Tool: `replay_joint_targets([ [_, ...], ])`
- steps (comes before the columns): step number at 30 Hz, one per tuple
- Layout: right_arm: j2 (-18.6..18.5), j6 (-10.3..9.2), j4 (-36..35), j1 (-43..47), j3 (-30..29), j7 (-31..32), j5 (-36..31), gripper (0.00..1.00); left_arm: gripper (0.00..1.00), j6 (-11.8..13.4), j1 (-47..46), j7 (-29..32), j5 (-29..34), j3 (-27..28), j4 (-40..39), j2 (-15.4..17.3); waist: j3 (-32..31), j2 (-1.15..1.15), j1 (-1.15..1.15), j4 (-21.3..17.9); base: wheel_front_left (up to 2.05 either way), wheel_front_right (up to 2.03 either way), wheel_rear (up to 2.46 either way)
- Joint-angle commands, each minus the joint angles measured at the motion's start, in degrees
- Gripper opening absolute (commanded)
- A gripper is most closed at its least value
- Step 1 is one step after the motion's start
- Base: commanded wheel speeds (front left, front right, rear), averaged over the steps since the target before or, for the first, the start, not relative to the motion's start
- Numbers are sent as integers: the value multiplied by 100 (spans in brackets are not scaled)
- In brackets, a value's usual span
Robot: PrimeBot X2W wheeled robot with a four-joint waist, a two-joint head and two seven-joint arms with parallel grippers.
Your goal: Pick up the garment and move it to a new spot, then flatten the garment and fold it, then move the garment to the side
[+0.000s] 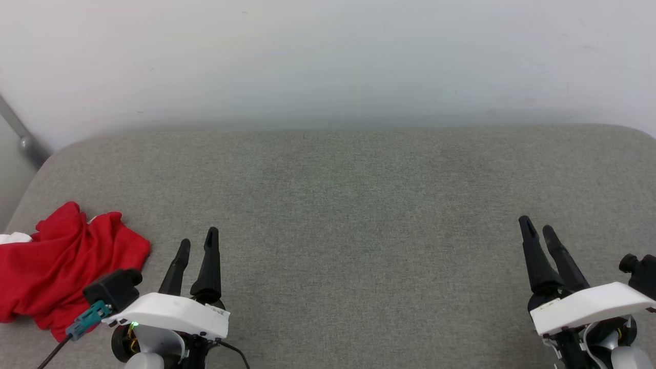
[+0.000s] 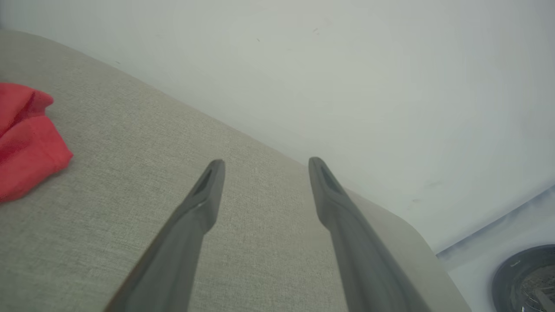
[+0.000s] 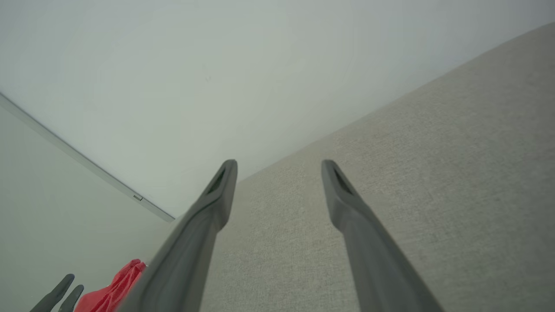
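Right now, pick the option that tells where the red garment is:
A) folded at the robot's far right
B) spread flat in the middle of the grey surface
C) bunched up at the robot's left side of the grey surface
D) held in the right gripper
C: the garment lies crumpled on the grey surface at the robot's left, beside the open left gripper; the right gripper is open and empty.

The garment, red with a bit of white showing, lies crumpled at the grey surface's left edge.
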Motion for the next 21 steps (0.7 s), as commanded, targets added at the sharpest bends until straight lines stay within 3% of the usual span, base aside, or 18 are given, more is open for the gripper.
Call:
replay_joint_targets([
  [1, -32, 1, -114, -13, -9, 29, -207, 100, 100, 54, -162, -63, 191, -37, -47, 53, 0, 0, 0, 2, 0, 0, 0],
  [21, -21, 1, -325, 101, -56, 210, -1899, 100, 100, 523, -250, -391, 1563, -627, 90, 413, -36, 0, 0, 24, 0, 0, 0],
])
